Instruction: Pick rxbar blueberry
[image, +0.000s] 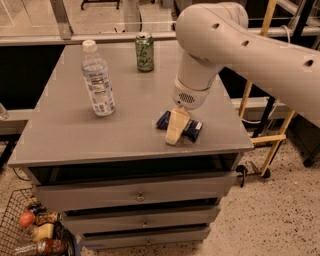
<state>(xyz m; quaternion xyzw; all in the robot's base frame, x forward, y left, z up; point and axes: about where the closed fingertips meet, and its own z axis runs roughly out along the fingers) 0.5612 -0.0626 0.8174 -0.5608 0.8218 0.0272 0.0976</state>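
The rxbar blueberry (192, 129) is a small flat dark navy bar lying near the front right of the grey cabinet top (75, 135). My gripper (175, 129) hangs from the big white arm and points down, right over the bar's middle. Its cream-coloured finger (177, 124) covers the bar's centre, so only the bar's two ends show on either side. The gripper's tip is down at the cabinet top.
A clear water bottle (98, 80) stands at the left of the top. A green can (144, 52) stands at the back middle. The front edge lies just below the bar. A wire basket with packets (30, 232) sits on the floor at the lower left.
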